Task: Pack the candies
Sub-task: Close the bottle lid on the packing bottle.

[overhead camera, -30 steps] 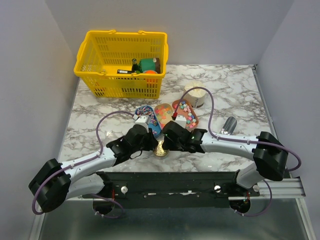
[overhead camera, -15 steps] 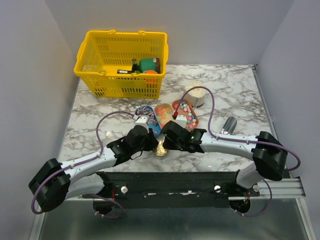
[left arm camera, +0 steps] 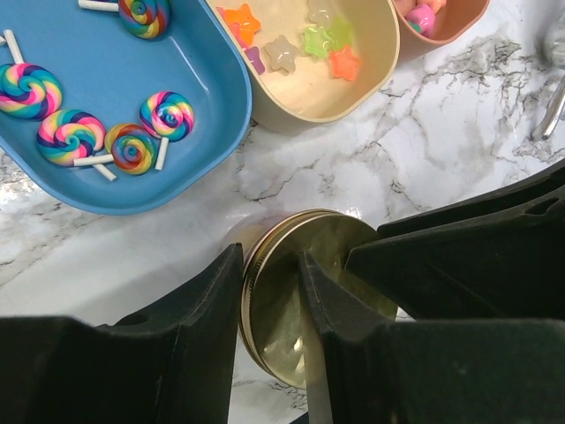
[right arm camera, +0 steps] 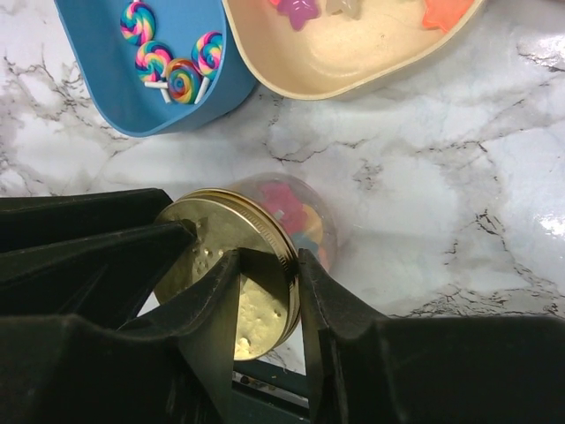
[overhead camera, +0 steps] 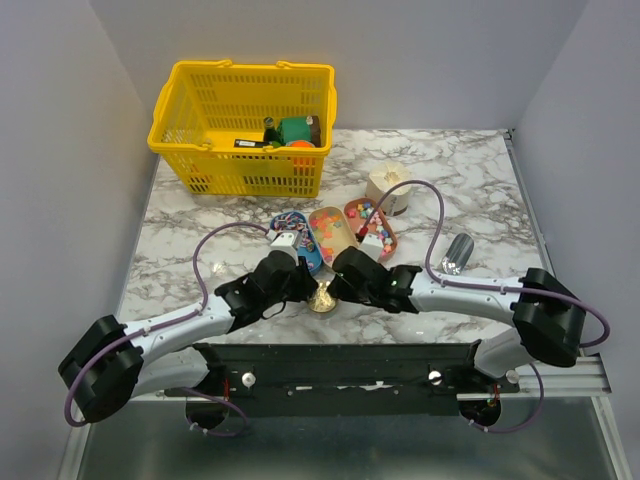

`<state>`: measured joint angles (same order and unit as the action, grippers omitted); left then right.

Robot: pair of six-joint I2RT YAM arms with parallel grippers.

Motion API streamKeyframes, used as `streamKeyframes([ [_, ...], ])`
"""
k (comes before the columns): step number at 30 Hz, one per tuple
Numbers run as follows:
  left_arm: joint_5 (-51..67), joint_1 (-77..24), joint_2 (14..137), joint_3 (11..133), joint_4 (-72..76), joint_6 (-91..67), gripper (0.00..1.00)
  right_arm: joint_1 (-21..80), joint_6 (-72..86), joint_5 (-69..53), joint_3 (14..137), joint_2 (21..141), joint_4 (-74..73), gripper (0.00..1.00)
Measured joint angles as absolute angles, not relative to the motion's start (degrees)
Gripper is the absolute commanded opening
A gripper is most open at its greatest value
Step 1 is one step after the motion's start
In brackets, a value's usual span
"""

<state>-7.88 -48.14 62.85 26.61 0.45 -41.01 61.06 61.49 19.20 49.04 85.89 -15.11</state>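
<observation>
Jar (right arm camera: 309, 225) of candies (right arm camera: 284, 201) tilted, gold lid (right arm camera: 207, 238) pointing nearward

Right arm (overhead camera: 470, 290): we note it has swung outward over the last second. Its elbow (overhead camera: 547, 322) sits slightly farther right and lower in the top view, and the wrist has drawn back toward the bases and to the right.

The white wrist housing (overhead camera: 377, 238), earlier at the left end of the reddish tray (overhead camera: 352, 208), now lies at that tray's near-left edge and hides some of the candies (overhead camera: 362, 211) there. More of the cream tray (overhead camera: 328, 222) shows.

The purple cable (overhead camera: 432, 205) loop has shifted right across the cup (overhead camera: 385, 186).

Right gripper (right arm camera: 265, 265): we record its jaws drawn closer, now one on each side of the gold lid (right arm camera: 207, 247) rim.
</observation>
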Motion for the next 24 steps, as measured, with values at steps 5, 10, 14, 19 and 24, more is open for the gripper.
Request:
streamKeyframes([
  [5,-7.7,-48.1,63.5,25.8,3.1,-41.4,0.4,61.1,62.1,19.2,47.2,84.3,-13.0,0.42],
  [10,-7.6,-48.4,63.8,25.8,3.9,-41.3,0.54,61.1,61.3,19.2,45.5,81.8,-13.5,0.5],
  [14,-8.1,-48.6,61.7,25.8,0.6,-40.4,0.67,61.1,58.5,19.2,44.9,79.0,-17.4,0.55],
  [19,-9.5,-48.6,55.2,25.0,-3.5,-40.1,0.72,61.1,55.3,19.2,44.9,77.1,-21.3,0.58],
  [24,-9.6,-48.6,48.0,22.4,-4.4,-40.1,0.77,61.1,53.9,19.2,44.9,76.0,-23.2,0.59],
])
